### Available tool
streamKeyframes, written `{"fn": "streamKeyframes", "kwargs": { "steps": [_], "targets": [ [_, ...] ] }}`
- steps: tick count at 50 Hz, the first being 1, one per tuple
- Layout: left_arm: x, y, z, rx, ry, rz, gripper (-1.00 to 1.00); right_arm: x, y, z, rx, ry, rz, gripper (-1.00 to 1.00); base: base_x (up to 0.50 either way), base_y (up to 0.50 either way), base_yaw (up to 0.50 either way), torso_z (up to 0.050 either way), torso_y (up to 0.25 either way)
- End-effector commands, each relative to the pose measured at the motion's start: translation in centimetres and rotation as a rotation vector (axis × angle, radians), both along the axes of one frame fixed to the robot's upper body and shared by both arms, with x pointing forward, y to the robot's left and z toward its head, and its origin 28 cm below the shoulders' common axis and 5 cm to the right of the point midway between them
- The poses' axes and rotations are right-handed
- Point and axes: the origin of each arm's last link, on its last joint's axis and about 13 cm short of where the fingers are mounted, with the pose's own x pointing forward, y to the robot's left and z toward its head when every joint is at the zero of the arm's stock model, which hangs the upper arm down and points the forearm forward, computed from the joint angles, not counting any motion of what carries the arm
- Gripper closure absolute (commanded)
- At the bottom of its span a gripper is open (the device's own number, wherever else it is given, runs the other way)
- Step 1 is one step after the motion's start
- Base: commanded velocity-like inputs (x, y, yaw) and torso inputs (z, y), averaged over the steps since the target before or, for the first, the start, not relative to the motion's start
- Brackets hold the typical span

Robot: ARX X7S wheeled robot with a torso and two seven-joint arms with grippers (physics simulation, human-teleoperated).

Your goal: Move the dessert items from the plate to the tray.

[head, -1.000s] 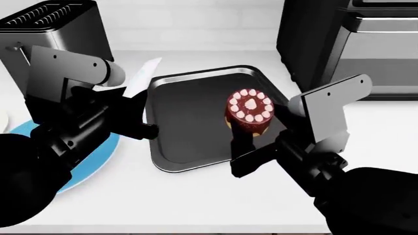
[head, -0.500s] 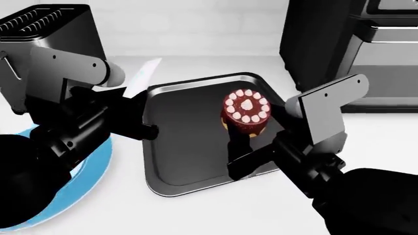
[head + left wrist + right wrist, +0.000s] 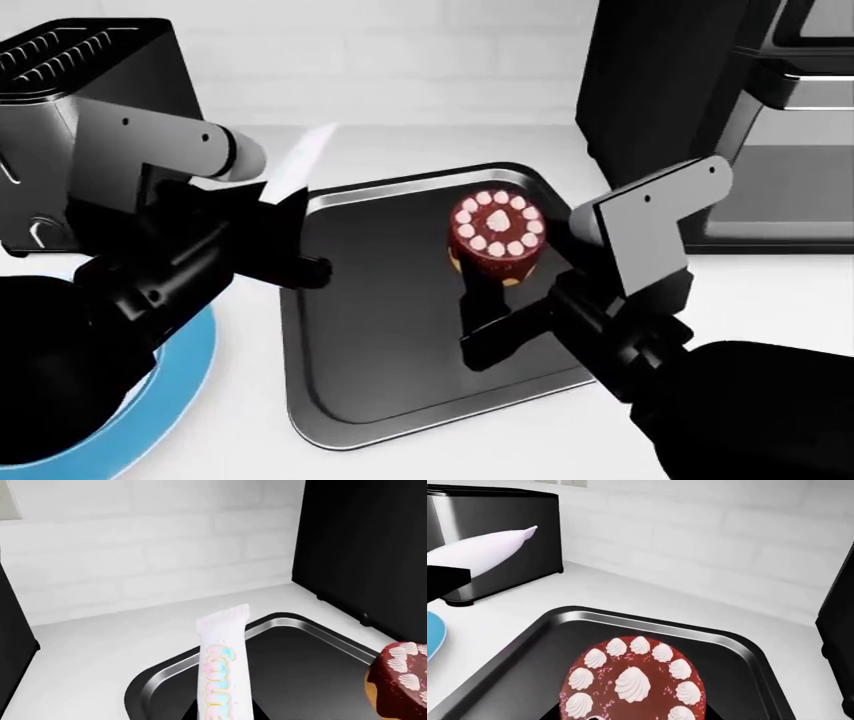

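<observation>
Your right gripper [image 3: 470, 300] clamps the soft, fragile cake [image 3: 498, 233] low; your left gripper [image 3: 300, 240] pinches the light, flimsy white piece [image 3: 223, 667] over the tray [image 3: 350, 400].

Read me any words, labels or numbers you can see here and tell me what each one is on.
White wrapped bar held in the left gripper: pastel outlined lettering runs along it, too stylised and cut off to read.
Chocolate cake, tray, toaster, dark appliance: no readable text.
</observation>
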Motion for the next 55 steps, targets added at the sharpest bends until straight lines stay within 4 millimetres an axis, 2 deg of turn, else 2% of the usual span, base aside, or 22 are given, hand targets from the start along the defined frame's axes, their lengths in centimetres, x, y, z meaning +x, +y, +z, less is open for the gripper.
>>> {"fn": "streamKeyframes", "kwargs": {
  "steps": [1, 14, 25, 42, 46, 47, 55],
  "targets": [
    [0.3, -0.5, -0.2, -0.030, 0.013, -0.028, 1.00, 2.3, -0.3, 0.5, -0.014, -0.014, -0.025, 1.00, 0.04, -0.02, 0.01, -0.015, 0.000],
    [0.3, -0.9, -1.8, -0.019, 0.044, -0.051, 1.00, 2.8, -0.2, -0.2, -0.017, 0.016, -0.017, 1.00, 0.05, -0.02, 0.02, -0.021, 0.000],
    [0.3, -1.1, -1.3, -0.016, 0.050, -0.053, 1.00, 2.9, -0.3, -0.4, -0.015, 0.017, -0.016, 1.00, 0.06, -0.03, 0.02, -0.027, 0.000],
    [0.3, -1.2, -2.5, -0.013, 0.065, -0.059, 1.00, 2.9, -0.5, -1.2, -0.007, 0.037, -0.026, 1.00, 0.05, -0.03, 0.02, -0.027, 0.000],
    [0.2, -1.2, -1.9, -0.014, 0.063, -0.060, 1.00, 2.9, -0.4, -1.2, -0.008, 0.035, -0.025, 1.00, 0.05, -0.03, 0.01, -0.026, 0.000],
    [0.2, -1.2, -2.1, -0.014, 0.063, -0.060, 1.00, 2.9, -0.4, -1.2, -0.009, 0.035, -0.025, -1.00, 0.05, -0.03, 0.01, -0.026, 0.000],
    [0.3, -1.2, -2.3, -0.015, 0.062, -0.061, 1.00, 2.8, -0.4, -1.2, -0.014, 0.033, -0.026, -1.00, 0.05, -0.03, 0.01, -0.025, 0.000]
  ]
}}
